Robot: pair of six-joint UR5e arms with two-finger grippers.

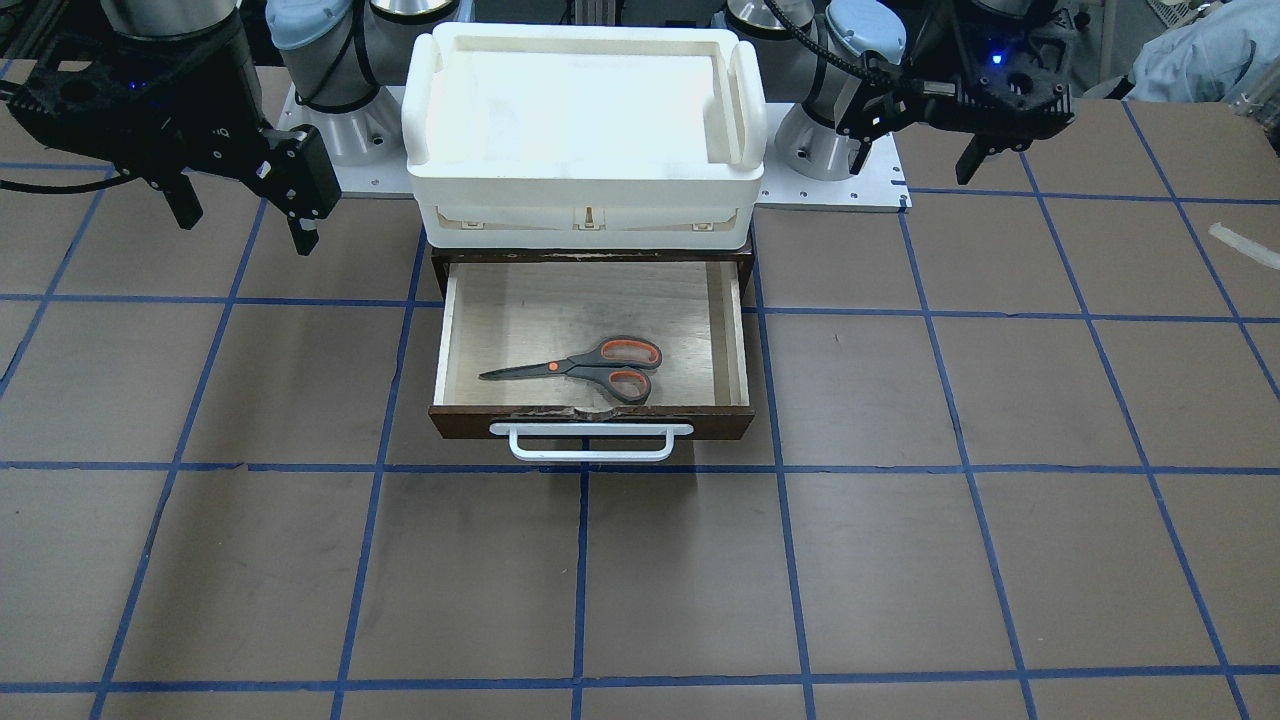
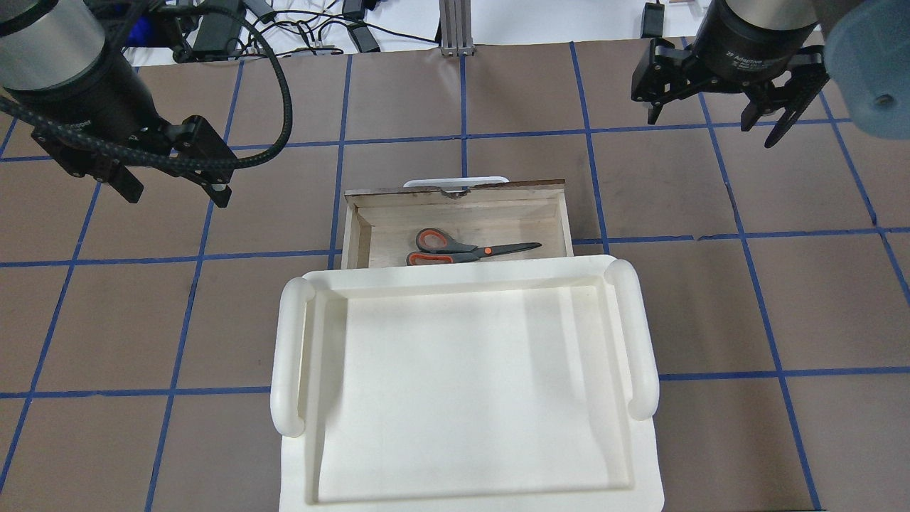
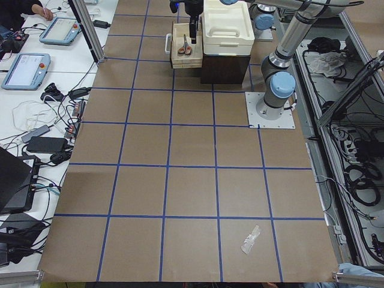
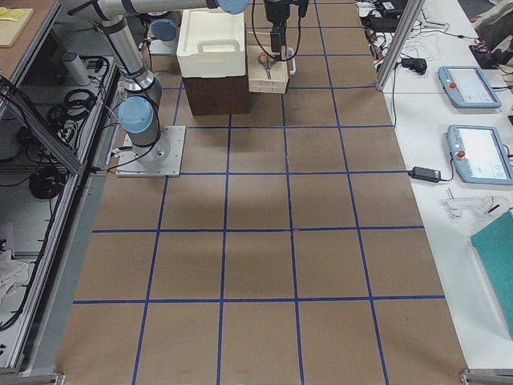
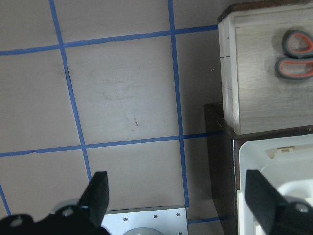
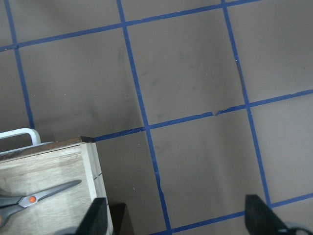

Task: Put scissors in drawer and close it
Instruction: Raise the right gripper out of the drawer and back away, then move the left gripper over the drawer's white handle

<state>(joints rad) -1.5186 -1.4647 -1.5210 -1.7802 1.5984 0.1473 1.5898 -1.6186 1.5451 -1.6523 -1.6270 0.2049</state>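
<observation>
The scissors (image 1: pixel 590 365) lie flat inside the open drawer (image 1: pixel 741 340), blades towards my right side. They also show in the overhead view (image 2: pixel 462 250), the left wrist view (image 5: pixel 296 61) and the right wrist view (image 6: pixel 34 198). The drawer is pulled out, its white bar handle (image 1: pixel 590 445) facing away from me. My left gripper (image 2: pixel 175 192) is open and empty, hovering over the table to the drawer's left. My right gripper (image 2: pixel 713 126) is open and empty, above the table far right of the drawer. Both stand apart from the drawer.
A white tray-shaped box (image 2: pixel 462 384) sits on the dark cabinet (image 5: pixel 220 161) that holds the drawer. The arm bases (image 1: pixel 335 135) stand on a white plate behind it. A scrap of clear plastic (image 3: pixel 251 239) lies far off on my left.
</observation>
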